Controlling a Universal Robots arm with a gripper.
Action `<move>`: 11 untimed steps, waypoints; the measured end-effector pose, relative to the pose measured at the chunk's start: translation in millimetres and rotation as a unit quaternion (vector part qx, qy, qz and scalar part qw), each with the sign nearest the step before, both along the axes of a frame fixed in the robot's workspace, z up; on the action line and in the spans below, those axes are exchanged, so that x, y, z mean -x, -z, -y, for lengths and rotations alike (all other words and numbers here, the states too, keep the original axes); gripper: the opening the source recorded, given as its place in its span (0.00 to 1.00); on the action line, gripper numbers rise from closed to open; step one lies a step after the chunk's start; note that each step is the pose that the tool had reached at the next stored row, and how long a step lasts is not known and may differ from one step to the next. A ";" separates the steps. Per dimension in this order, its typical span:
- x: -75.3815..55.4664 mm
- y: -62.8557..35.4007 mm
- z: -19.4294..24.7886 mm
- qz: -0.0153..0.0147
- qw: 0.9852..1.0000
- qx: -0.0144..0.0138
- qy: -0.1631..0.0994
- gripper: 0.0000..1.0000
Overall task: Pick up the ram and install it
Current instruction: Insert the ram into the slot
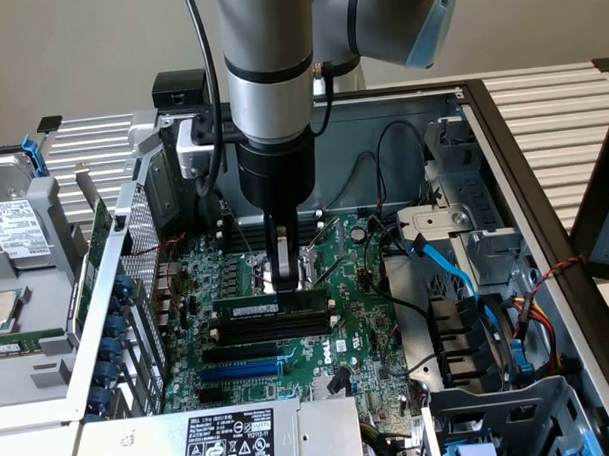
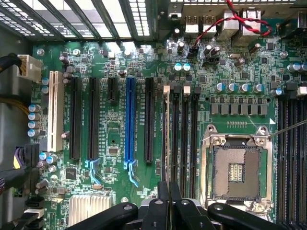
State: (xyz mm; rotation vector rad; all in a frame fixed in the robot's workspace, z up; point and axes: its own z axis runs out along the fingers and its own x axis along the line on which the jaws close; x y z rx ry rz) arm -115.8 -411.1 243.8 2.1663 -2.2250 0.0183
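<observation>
The tool (image 1: 283, 285), clenched, holds the top edge of the upright ram (image 1: 257, 308); I think it should press straight down, without tilting.

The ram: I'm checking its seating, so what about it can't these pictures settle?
1. Exterior view: the gripper covers part of the top edge of the ram; that part can't be seen.
2. Exterior view: its label print is too small to read.
3. Wrist view: the ram is edge-on, and the fingers hide one end.
</observation>
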 end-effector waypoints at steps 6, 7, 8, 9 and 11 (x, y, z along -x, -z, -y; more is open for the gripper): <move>0.0 2.1 0.0 0.002 1.000 0.000 0.000 0.13; 0.0 2.4 -0.1 0.003 1.000 0.000 0.000 0.13; 0.0 2.7 -0.1 0.004 1.000 0.000 0.000 0.13; 0.0 3.0 -0.1 0.004 1.000 0.000 0.000 0.13; 0.0 3.8 -0.1 0.006 1.000 0.000 0.000 0.13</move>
